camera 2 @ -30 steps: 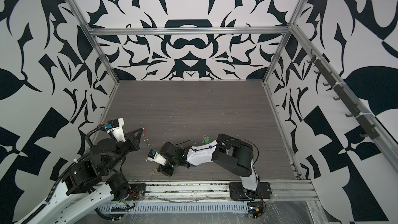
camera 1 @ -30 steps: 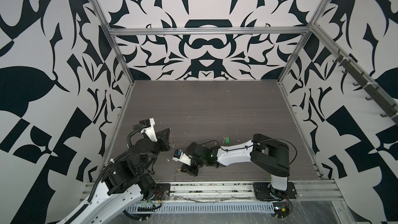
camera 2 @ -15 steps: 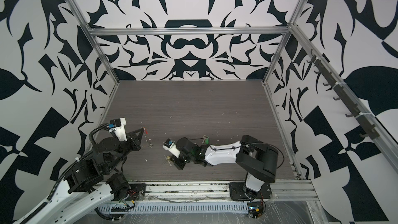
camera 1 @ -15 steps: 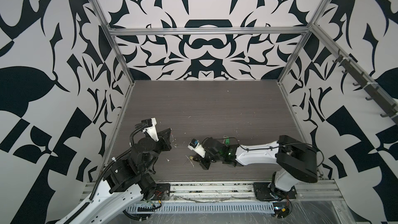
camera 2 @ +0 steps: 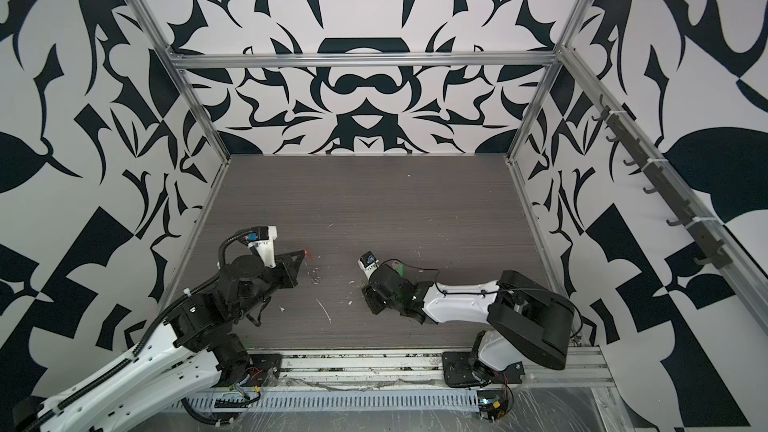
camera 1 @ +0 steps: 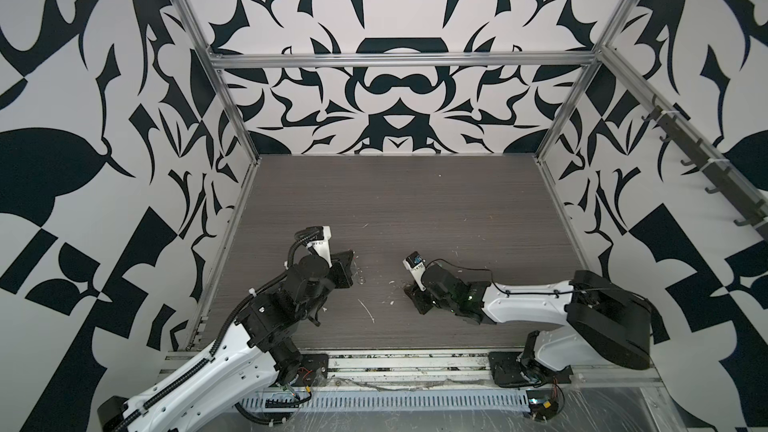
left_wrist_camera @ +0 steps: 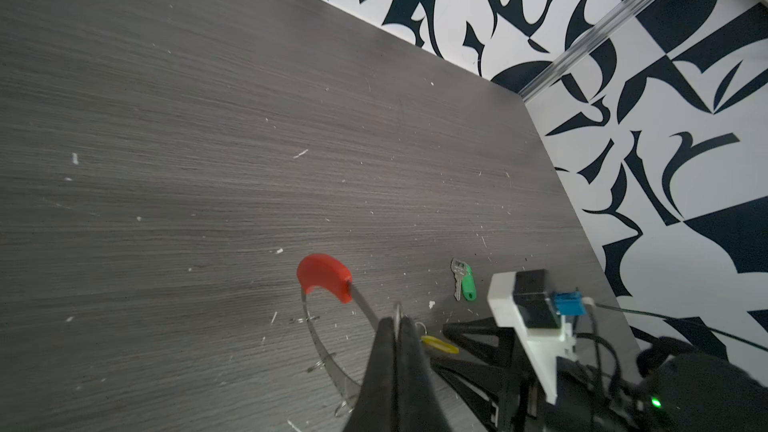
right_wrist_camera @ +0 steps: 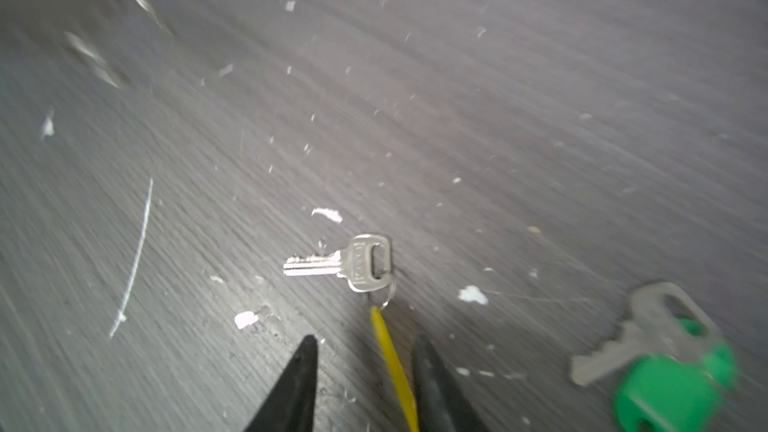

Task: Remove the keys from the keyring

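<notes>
Now the left gripper (left_wrist_camera: 398, 328) stays clenched on the keyring (left_wrist_camera: 324, 278). Right of the keyring, the right gripper (right_wrist_camera: 365, 351) has just pulled away and sprung apart. The yellow-tagged key (right_wrist_camera: 357, 263) lies released between its jaws, and the green-tagged key (right_wrist_camera: 648, 351) lies further right. Both keys look freed, I judge. Only the left wrist view shows the keyring's visible arc bare, and both wrist views show the yellow tag loose.

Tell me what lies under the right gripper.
Between the right gripper's open jaws shows a flat yellow plastic tag, joined by a small ring to a silver metal key on the grey wooden table. The tag's near end is hidden beside a finger.
</notes>
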